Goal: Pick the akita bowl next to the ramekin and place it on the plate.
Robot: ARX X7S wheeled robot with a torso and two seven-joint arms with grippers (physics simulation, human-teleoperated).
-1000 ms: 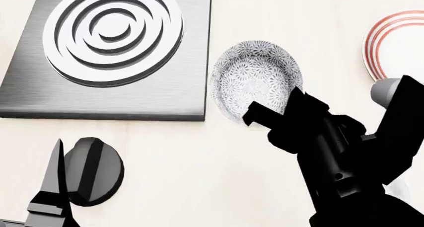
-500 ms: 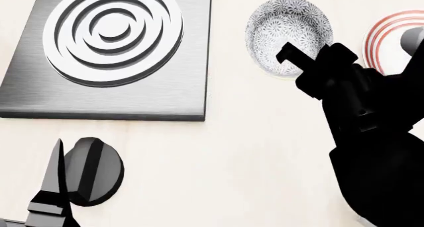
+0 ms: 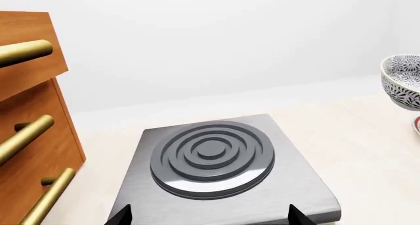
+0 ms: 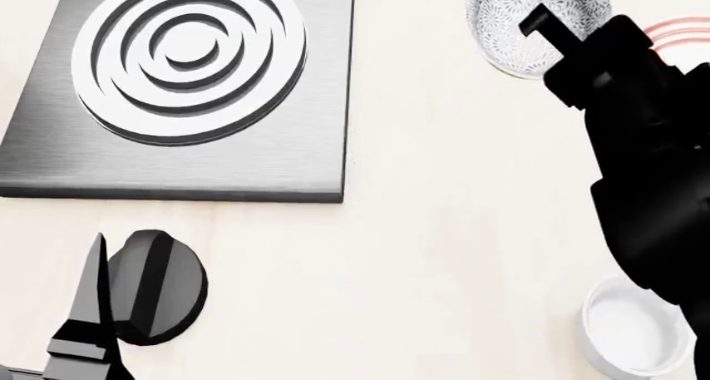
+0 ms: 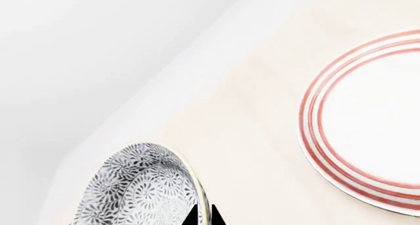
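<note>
Since a second ago, carrying the bowl [image 4: 521, 22] steadily farther and to the right, from beside the hob's [image 4: 183, 89] near-right corner to the far edge of the head view, with the right gripper [image 4: 544, 27] travelling along with it. Uncovering the ramekin [image 4: 634, 330] at near right as the arm swings away. Left gripper [image 4: 89, 313] staying put at near left, next to a dark knob [image 4: 155, 287].

Now hanging above the counter [image 4: 444, 247], clear of it: in the left wrist view, showing the bowl's foot lifted off the surface. Lying just right of the bowl, the plate [image 5: 367, 121], with its red rings half hidden behind the arm in the head view. In the right wrist view, sitting well apart from the bowl across bare counter, so needing more travel to the right before any lowering. Right arm being the one doing the work; left arm far off on the other side of the hob.

Right jaws pinching the bowl's rim, one dark finger tip showing against the wall in the right wrist view, the bowl tilting a little. Left jaws showing only two dark tips at the picture's edge, spread apart, holding nothing.
</note>
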